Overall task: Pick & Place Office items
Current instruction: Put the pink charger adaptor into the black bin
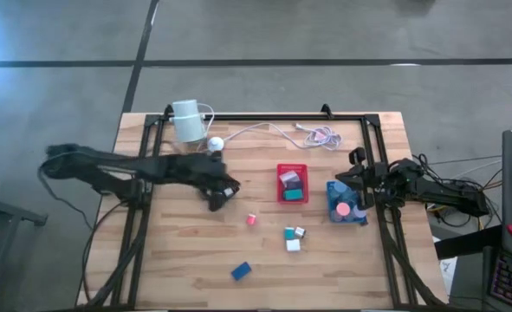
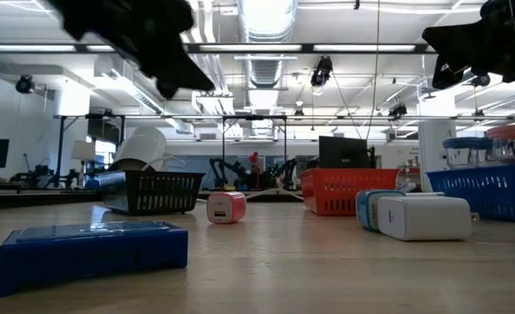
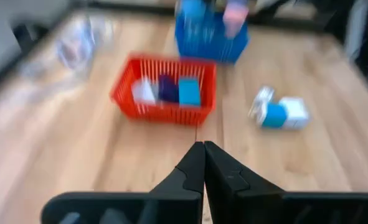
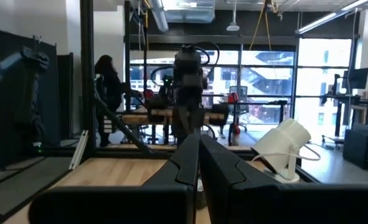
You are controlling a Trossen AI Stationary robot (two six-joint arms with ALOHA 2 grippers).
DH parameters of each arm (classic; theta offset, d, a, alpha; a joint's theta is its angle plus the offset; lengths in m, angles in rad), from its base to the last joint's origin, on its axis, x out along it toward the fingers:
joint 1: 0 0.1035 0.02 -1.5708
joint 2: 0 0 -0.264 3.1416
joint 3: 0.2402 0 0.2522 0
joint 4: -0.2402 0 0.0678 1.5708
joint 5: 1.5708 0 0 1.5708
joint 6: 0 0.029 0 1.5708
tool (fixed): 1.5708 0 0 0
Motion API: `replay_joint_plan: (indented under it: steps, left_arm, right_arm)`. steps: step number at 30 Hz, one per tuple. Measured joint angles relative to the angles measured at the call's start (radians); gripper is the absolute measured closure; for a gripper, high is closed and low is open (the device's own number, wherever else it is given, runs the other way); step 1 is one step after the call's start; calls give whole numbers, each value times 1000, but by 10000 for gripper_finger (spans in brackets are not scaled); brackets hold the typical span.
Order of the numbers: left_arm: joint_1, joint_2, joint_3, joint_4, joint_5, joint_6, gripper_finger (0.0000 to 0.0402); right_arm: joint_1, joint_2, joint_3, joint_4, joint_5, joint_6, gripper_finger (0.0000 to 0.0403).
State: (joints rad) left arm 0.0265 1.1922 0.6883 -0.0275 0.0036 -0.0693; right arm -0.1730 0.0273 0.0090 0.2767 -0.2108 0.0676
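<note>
Three trays: black, mostly hidden under the left arm, red [image 1: 293, 184] holding perhaps three pieces, blue [image 1: 346, 206] with several. Five loose pieces lie mid-table: pink [image 1: 250, 220], teal [image 1: 289, 233], silver-white [image 1: 294, 245], white, blue block [image 1: 242, 271]. Left gripper [image 1: 218, 202], pressed together, hovers beside pink; right gripper [image 1: 358, 186], fingers together, hovers over blue tray
</note>
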Motion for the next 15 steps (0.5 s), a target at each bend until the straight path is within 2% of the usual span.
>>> replay_joint_plan:
  steps: [4, 8, 11, 15]
  left_arm:
    - [-10, 219, 169, -211, 32, -30, 372]
    - [-40, 385, 291, -372, 89, -2, 336]
    - [-66, 470, 351, -433, 144, 53, 295]
    - [-90, 537, 405, -438, 158, 83, 232]
  right_arm:
    - [0, 0, 0, 6, 0, 2, 394]
    - [0, 0, 0, 11, 0, -30, 394]
    - [0, 2, 0, 10, 0, -24, 394]
    - [0, 5, 0, 10, 0, -20, 394]
